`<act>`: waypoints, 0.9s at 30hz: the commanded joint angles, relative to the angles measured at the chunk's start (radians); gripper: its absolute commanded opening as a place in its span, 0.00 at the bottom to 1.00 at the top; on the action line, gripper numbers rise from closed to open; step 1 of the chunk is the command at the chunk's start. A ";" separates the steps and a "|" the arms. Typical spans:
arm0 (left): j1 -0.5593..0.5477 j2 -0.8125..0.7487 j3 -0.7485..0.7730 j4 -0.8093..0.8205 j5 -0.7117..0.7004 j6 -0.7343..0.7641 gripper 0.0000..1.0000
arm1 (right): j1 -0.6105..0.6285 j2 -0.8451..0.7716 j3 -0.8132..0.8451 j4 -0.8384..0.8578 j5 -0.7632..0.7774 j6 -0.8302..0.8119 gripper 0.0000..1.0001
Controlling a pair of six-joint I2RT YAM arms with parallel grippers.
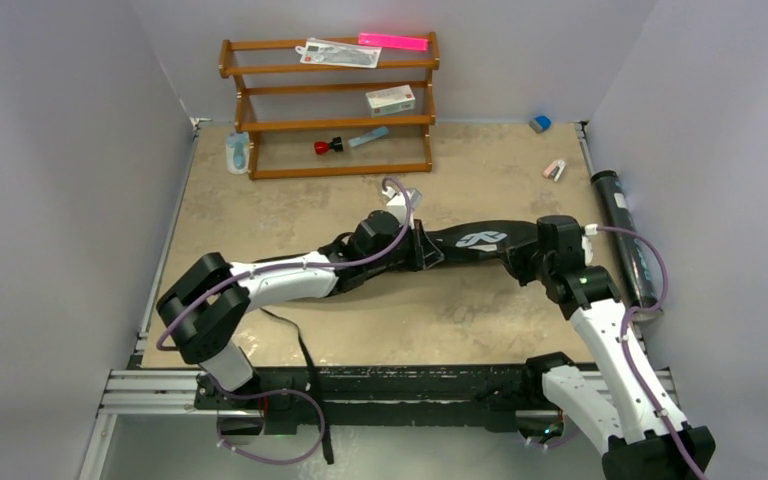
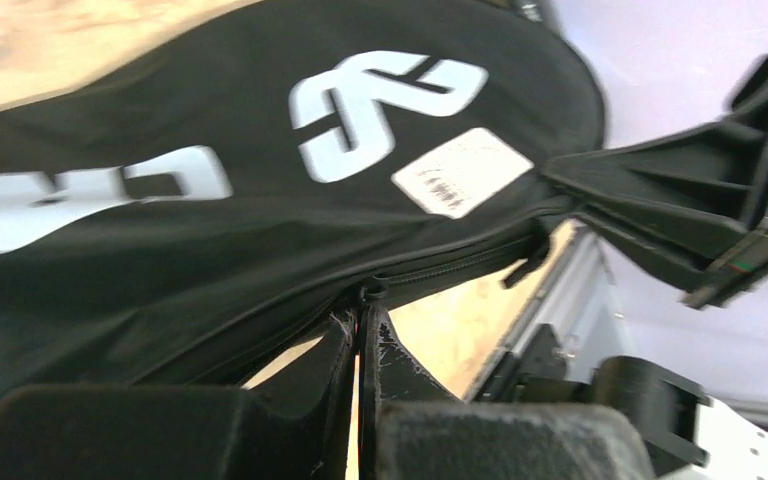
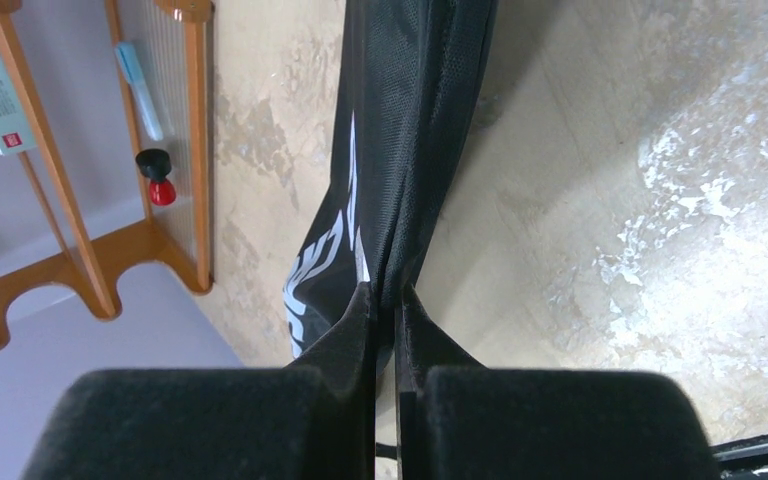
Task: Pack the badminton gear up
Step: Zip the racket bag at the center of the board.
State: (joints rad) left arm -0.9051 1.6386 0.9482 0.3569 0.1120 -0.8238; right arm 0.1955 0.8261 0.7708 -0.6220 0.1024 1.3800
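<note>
The long black bag (image 1: 480, 240) with white lettering lies across the middle of the table. My left gripper (image 1: 422, 247) is at the bag's mid section. In the left wrist view its fingertips (image 2: 363, 312) are shut on the bag's (image 2: 210, 230) zipped lower seam. My right gripper (image 1: 520, 258) holds the bag's right end; in its wrist view it (image 3: 385, 295) is shut on the bag's (image 3: 410, 120) zipped edge. A dark cylindrical tube (image 1: 620, 235) lies along the table's right edge.
A brown wooden rack (image 1: 330, 100) stands at the back, holding a white box (image 1: 390, 100), a pink strip (image 1: 393, 41) and a small red-and-black item (image 1: 327, 146). A blue block (image 1: 540, 123) and a pink clip (image 1: 555, 169) lie back right. A black strap (image 1: 305, 360) trails over the near edge.
</note>
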 commanded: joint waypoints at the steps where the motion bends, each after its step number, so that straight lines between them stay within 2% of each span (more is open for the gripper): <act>1: 0.024 -0.057 0.044 -0.285 -0.208 0.136 0.00 | -0.002 -0.017 0.049 -0.035 0.118 -0.010 0.00; 8: 0.064 -0.125 0.058 -0.546 -0.304 0.211 0.00 | -0.002 -0.011 0.071 -0.063 0.235 -0.031 0.00; 13: 0.140 -0.220 -0.019 -0.587 -0.307 0.244 0.00 | -0.002 -0.012 0.080 -0.058 0.323 -0.060 0.00; 18: 0.189 -0.277 -0.061 -0.682 -0.390 0.269 0.00 | -0.002 0.001 0.123 -0.081 0.442 -0.099 0.00; 22: 0.269 -0.346 -0.142 -0.667 -0.353 0.283 0.00 | -0.002 -0.003 0.160 -0.102 0.560 -0.129 0.00; 27: 0.338 -0.367 -0.161 -0.701 -0.367 0.316 0.00 | -0.005 0.004 0.188 -0.108 0.663 -0.160 0.00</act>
State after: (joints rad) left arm -0.6197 1.2991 0.7967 -0.2836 -0.1822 -0.5720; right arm 0.2024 0.8310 0.8963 -0.7197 0.5262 1.2736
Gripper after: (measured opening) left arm 0.003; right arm 0.034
